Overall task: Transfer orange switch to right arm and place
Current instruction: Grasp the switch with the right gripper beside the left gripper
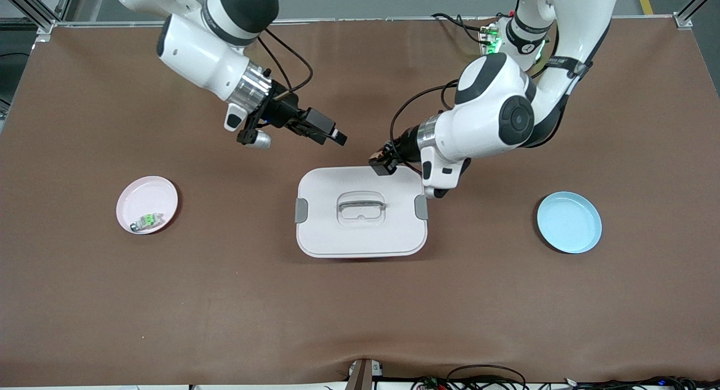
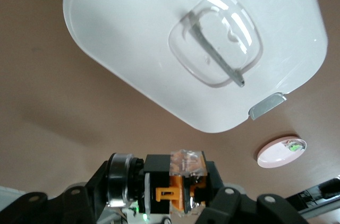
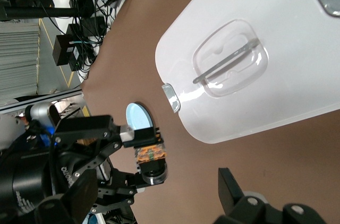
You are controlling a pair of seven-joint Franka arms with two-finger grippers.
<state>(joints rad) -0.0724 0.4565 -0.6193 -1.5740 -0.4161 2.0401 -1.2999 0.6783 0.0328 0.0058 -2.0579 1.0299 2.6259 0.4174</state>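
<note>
One orange switch (image 2: 178, 184) in left jaws

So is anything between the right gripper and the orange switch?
Nothing: the front view shows only open air between the open right gripper and the orange switch in the left gripper.

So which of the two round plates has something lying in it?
The pink plate toward the right arm's end of the table: a pale part with a green middle lies in it. The blue plate toward the left arm's end holds nothing.
</note>
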